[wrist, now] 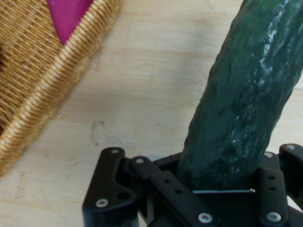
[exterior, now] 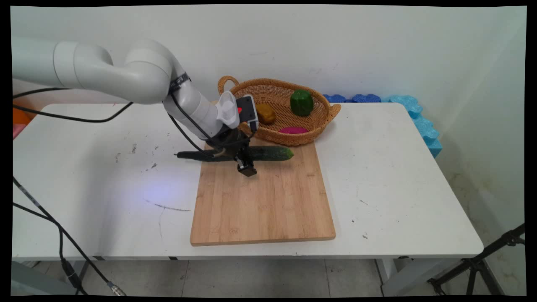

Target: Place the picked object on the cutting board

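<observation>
Claw (exterior: 245,161) sits low over the far end of the wooden cutting board (exterior: 264,201), clamped on a dark green cucumber (exterior: 268,153); hand view shows the cucumber (wrist: 246,104) running up betw. the black linkage, with the claw (wrist: 222,189) closed round its near end. Cucumber lies lengthwise along the board's far edge, right tip pointing toward the surface's right side, its left part hidden behind the claw and wrist. Can't tell whether it rests on the board or is just off it. A dark, thin, stem-like length (exterior: 191,155) sticks out past the board's left edge over the bare surface (exterior: 105,176), in line w/ the cucumber; can't tell if it is part of it. Board is about mid-surface, reaching nearly to the near edge. Wicker basket (exterior: 312,131) stands at the far edge of the surface, just beyond the board's far edge, its rim overlapping or touching the board there; hand view shows the basket (wrist: 52,90) wall close beside the cucumber, on the wood. Inside the basket: green bell pepper (exterior: 301,102) upright toward the right, brown potato (exterior: 265,113) toward the left, flat magenta item (exterior: 293,130) at the near side, also seen in hand view (wrist: 68,16). Blue foam pieces (exterior: 419,121) line the far right corner, off the surface, against the wall.
</observation>
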{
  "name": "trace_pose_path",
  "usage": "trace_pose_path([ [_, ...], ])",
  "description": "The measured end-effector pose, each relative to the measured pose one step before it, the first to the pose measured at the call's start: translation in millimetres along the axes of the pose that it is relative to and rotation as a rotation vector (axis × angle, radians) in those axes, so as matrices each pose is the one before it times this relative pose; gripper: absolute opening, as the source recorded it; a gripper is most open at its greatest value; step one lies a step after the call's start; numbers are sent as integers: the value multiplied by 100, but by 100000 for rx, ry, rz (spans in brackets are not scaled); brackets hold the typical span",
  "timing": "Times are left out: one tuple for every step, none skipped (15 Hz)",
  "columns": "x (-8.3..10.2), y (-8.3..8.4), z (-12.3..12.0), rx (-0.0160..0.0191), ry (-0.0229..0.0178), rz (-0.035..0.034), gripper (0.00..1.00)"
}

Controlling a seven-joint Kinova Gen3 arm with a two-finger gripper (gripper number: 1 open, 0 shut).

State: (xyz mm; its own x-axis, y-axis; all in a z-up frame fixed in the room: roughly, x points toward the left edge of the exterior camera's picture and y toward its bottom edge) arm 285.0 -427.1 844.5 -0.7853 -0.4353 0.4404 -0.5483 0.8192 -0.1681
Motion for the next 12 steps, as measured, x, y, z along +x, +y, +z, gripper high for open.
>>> trace_pose_path([
  [-126, 83, 398, -86, -9, -311, 0],
  [-118, 78, 434, -48, 44, -262, 0],
  [-97, 42, 390, -28, 142, -256, 100],
  [-56, 34, 305, -33, 148, -165, 100],
  [-42, 37, 321, -30, 236, -126, 100],
  [-43, 43, 283, -33, 282, -111, 100],
  [-13, 43, 179, -38, 289, 11, 100],
  [0, 58, 174, -77, 392, 77, 100],
  [-5, 53, 146, -69, 358, 107, 100],
  [3, 30, 79, -12, 334, 155, 100],
  [3, 25, 56, 11, 363, 197, 100],
  [32, -2, 17, 51, 411, 265, 100],
])
